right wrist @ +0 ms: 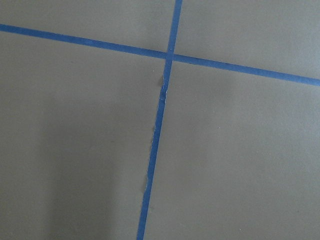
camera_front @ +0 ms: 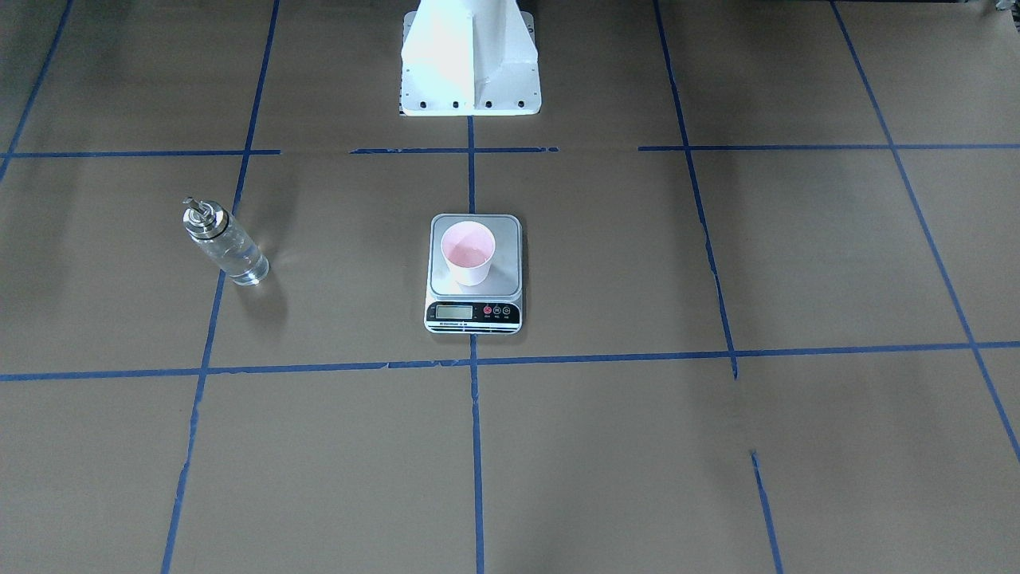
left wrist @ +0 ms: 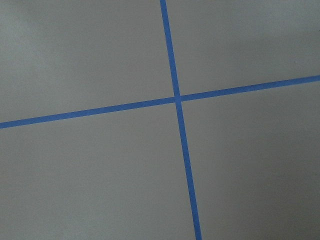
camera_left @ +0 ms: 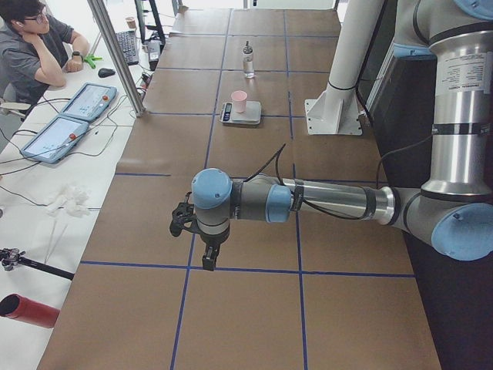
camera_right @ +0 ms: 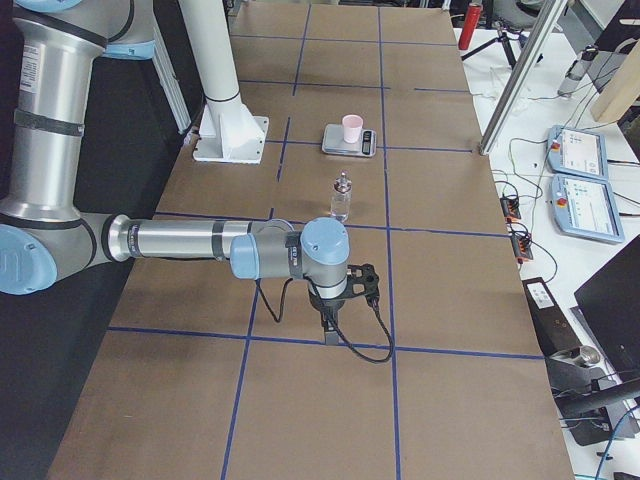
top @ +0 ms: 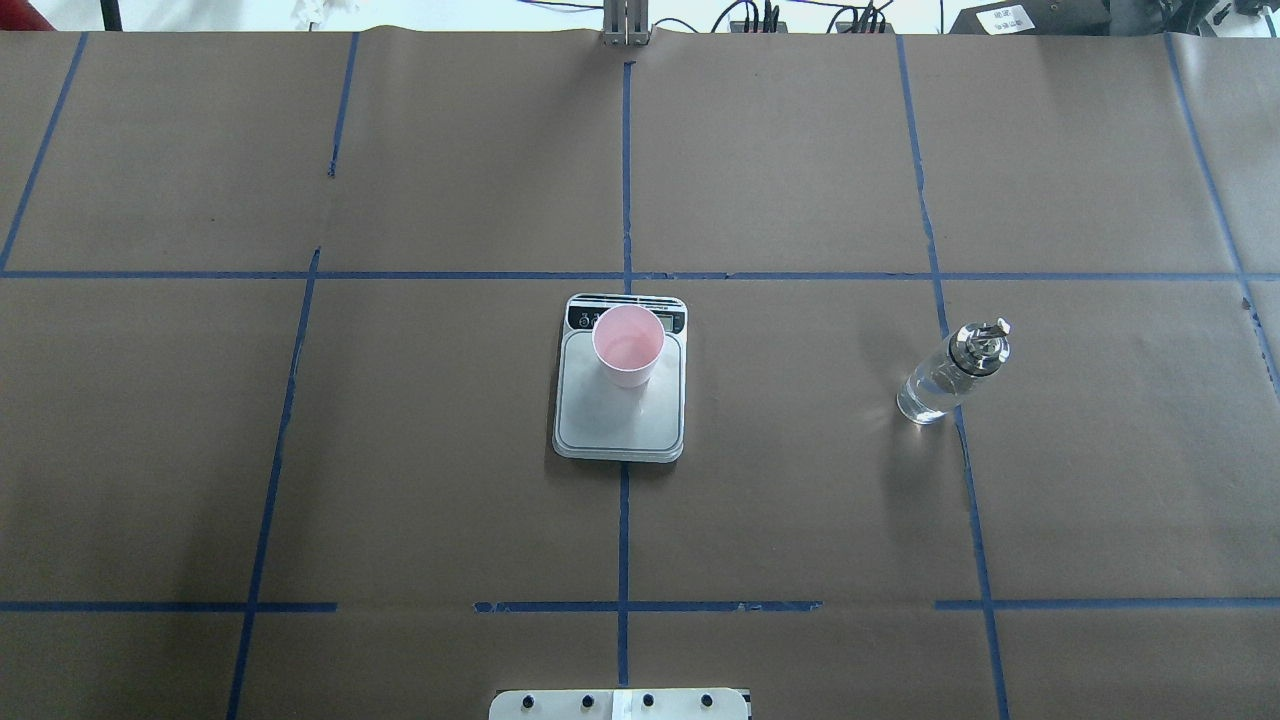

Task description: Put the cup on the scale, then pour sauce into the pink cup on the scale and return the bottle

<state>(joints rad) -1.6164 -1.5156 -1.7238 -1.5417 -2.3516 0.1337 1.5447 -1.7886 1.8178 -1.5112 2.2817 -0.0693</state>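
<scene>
The cup stands upright on the scale, toward the display end of its plate, so placing looks done. Whether any sauce has reached the cup I cannot tell. If the pour is yet to come, the right tool should take the bottle low on its glass body, keep it upright on the way, then tip the spout slowly over the cup's middle without nudging the light cup. The bottle stands upright on the table, well apart from the scale on the robot's right, a little beyond the right tool. The left tool hangs far off. I cannot tell whether either tool's fingers are apart or together.
</scene>
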